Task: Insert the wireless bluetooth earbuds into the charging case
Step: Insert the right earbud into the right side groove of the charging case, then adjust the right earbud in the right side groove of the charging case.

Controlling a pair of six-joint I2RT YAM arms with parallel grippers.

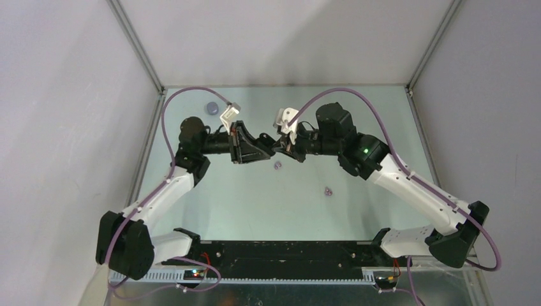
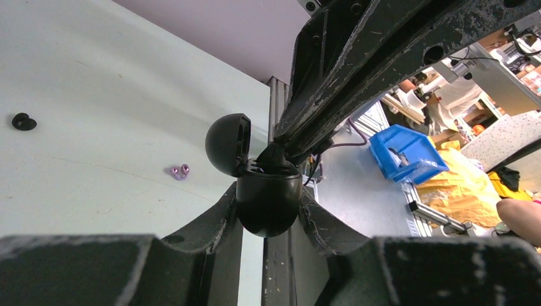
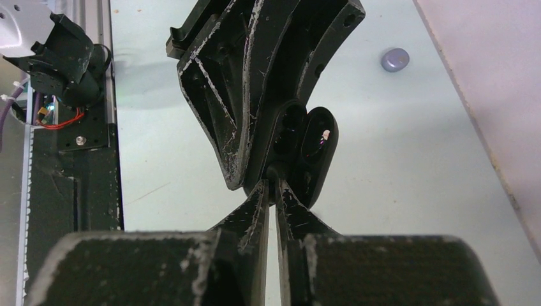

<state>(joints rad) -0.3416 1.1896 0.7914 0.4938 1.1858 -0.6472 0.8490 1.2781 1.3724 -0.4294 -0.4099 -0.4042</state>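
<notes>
Partway, seemingly: left end effector (image 2: 269, 213) clasps the open case (image 2: 265, 194); right end effector (image 3: 275, 185) noses its mouth, grip unclear; lilac earbuds (image 1: 277, 166) lie loose outside.

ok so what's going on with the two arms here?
The left pincer grips the black charging case, with its lid hinged open. The right pincer has its nearly closed tips at the case's opening, apparently seating a bud, though I can't tell whether it holds one. A lilac earbud, a second lilac earbud and a black earbud lie loose on the table.
</notes>
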